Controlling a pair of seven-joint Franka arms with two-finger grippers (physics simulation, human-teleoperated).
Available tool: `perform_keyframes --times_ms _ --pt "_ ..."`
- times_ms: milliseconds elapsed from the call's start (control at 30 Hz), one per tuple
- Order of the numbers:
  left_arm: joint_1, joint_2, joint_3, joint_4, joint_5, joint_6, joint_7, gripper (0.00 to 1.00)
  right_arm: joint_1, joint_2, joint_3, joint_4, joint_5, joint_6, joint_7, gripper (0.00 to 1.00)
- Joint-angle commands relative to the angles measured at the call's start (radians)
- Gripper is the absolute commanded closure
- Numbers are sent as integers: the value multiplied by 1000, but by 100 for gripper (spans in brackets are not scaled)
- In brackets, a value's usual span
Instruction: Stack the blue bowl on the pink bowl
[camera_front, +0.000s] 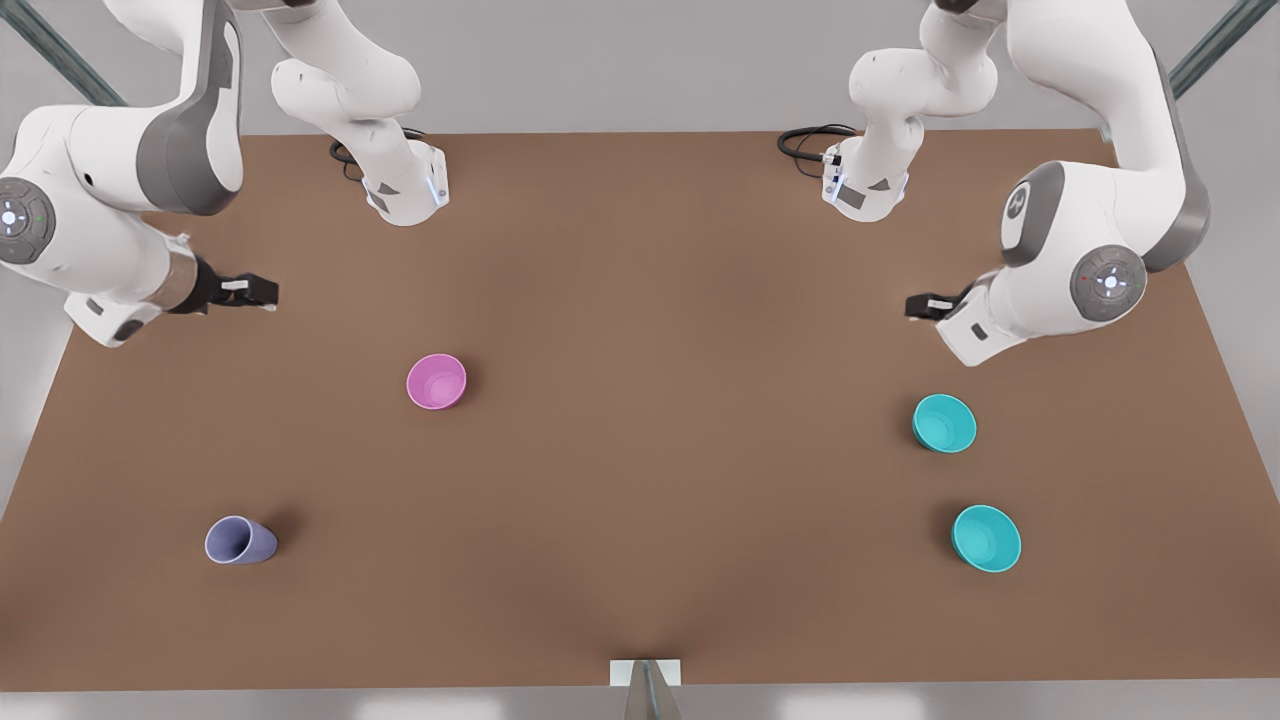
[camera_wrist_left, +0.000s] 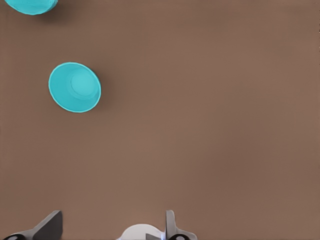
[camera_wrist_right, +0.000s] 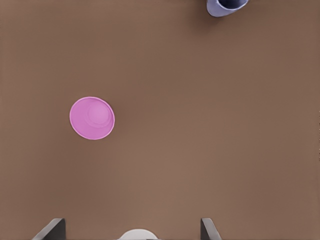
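Pink bowl (camera_front: 436, 381): left of centre, empty. Blue bowl (camera_front: 944, 423): far right, untouched, its twin (camera_front: 986, 538) nearer. Left gripper (camera_wrist_left: 107, 227), beside the blue pair: spread apart, nothing held. Right gripper (camera_wrist_right: 132, 230), above the pink: likewise. Stacking judged not begun.

The second teal bowl (camera_wrist_left: 31, 6) in the left wrist view is cut by the picture's edge, so just part of its rim and wall shows. The lavender-grey cup (camera_wrist_right: 227, 7) in the right wrist view is likewise cut off. Both wrist views show no more than the fingertips (camera_wrist_left: 49, 226) (camera_wrist_right: 52, 229). In the front view both grippers, left (camera_front: 925, 306) and right (camera_front: 252, 291), are small dark shapes, their fingers indistinct.
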Motion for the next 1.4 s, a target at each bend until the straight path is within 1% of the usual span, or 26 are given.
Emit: perform_keyframes --times_ms 0,67,133,167,200,233,300,367,433,467,600,700,800,900,933,967,1000,1033,1067,1167,1200,1233,1300,1333,1367 --pt "-5 -8 -1 9 11 143 -39 0 0 -1 -1 0 2 144 -70 0" --pt "-6 -7 -1 17 18 144 -39 0 0 8 -1 -11 2 135 -84 0" --pt "-6 -3 -1 17 18 144 -39 0 35 10 7 -99 -4 148 -64 0" --pt "-6 -3 -1 17 18 144 -39 0 49 5 9 -173 -4 205 -18 0" --pt "-6 -3 -1 17 18 144 -39 0 64 -22 9 -351 -3 374 46 0" --pt "-6 -3 -1 17 16 143 -39 0 64 -22 9 -464 0 516 63 0" --pt "-6 -3 -1 15 16 141 -39 0 67 8 15 -639 10 803 108 0" --pt "-6 -3 -1 15 16 138 -39 0 75 65 16 -744 55 989 134 0" --pt "-6 -2 -1 15 16 138 -37 0 104 109 26 -733 172 1004 132 0" --pt "-5 -2 -1 15 16 138 -37 0 107 129 26 -728 192 1020 132 0" --pt "-5 0 -1 14 16 129 -36 0 113 214 36 -722 197 1136 132 0" --pt "-5 1 -1 14 16 129 -36 0 113 218 36 -731 197 1141 132 0" --pt "-5 3 0 14 16 129 -36 0 113 269 38 -736 195 1141 131 0" --pt "-5 7 0 14 16 129 -36 0 113 281 44 -751 197 1141 131 1" --pt "-5 9 0 14 16 129 -36 0 113 287 44 -751 197 1141 131 6" --pt "-5 9 0 14 16 129 -37 0 113 289 44 -750 197 1141 131 26" --pt "-5 9 0 14 16 129 -37 0 112 289 44 -750 195 1141 125 58" --pt "-5 9 0 14 16 128 -37 0 113 289 45 -748 195 1139 123 76" --pt "-5 9 0 14 16 129 -37 0 113 289 45 -745 195 1138 125 79" --pt "-5 9 0 14 16 128 -37 0 112 289 52 -721 197 1127 129 79" --pt "-5 9 0 14 16 128 -36 0 112 286 62 -705 244 1115 128 79" --pt "-3 10 0 14 16 129 -37 0 112 281 75 -656 313 1047 123 79" --pt "-3 13 0 14 16 129 -37 0 115 284 93 -482 393 847 137 79" --pt "-3 13 0 14 16 129 -37 0 126 300 125 -377 422 787 190 79" --pt "-3 13 0 14 16 129 -37 0 193 344 138 -281 422 786 312 79"
